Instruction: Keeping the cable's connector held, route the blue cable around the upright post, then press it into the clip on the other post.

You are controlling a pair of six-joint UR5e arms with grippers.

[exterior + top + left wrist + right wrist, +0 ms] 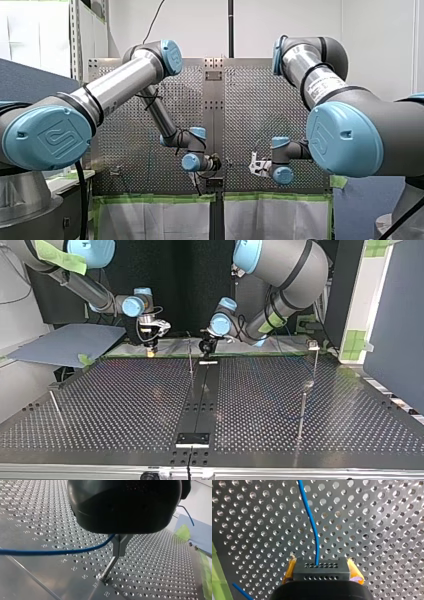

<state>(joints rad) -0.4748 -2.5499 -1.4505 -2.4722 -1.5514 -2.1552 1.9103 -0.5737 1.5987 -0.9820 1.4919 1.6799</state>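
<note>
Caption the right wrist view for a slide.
The right gripper with yellow pads clamps the black connector, the blue cable running ahead over the perforated table.

Glossy perforated metal table (160,562), matt black plastic connector (321,571), smooth blue cable (310,517).

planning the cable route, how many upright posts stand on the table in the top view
4: centre post, far right post, near right post, left post near the table's edge. More may be hidden.

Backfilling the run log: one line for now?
right hand: gripping black perforated connector | blue cable: passing left hand | slim metal post: under left hand
</note>
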